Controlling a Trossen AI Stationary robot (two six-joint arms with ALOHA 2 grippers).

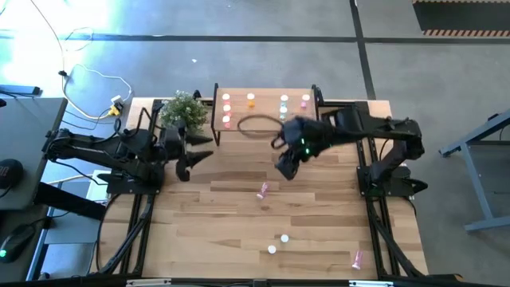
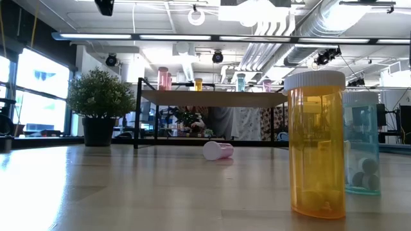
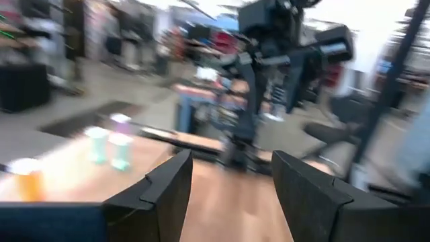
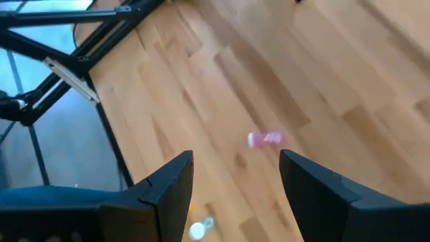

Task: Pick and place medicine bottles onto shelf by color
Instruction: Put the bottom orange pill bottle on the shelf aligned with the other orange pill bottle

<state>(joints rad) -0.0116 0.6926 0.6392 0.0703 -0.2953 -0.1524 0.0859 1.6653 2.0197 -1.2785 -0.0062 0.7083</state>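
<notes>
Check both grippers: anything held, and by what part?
Nothing held. Left gripper and right gripper are both open and empty; a pink bottle lies on the table below the right.

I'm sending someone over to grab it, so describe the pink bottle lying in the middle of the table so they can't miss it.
Start at the shelf at the table's far edge, then come toward the middle of the table, just below the right gripper. The pink bottle lies there on its side, alone. The two bottles nearer the front edge stand upright, and another pink one lies in the front right corner.

Open tabletop is left all around the pink bottle (image 1: 262, 190) lying mid-table; nearest the shelf (image 1: 263, 119), passage is narrowed by the potted plant (image 1: 184, 110).
</notes>
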